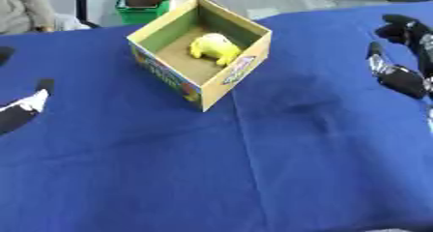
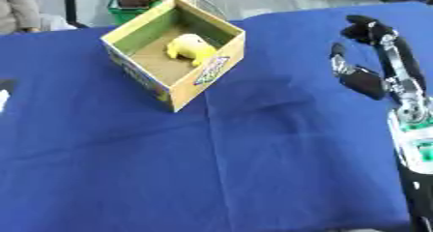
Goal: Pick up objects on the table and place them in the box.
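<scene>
An open cardboard box (image 1: 222,83) with colourful printed sides stands on the blue tablecloth (image 1: 253,168), turned corner-on toward me. A yellow soft object (image 1: 215,48) lies inside it on the brown floor, toward the far side. My right hand (image 2: 372,57) hovers at the right edge, to the right of the box and apart from it, fingers spread and bent, pointing roughly level, holding nothing. My left hand (image 1: 23,108) shows only partly at the left edge, low over the cloth, well left of the box.
A green object (image 1: 139,12) sits just beyond the box at the table's far edge. People sit behind the table at the top left. The cloth spreads wide in front of the box.
</scene>
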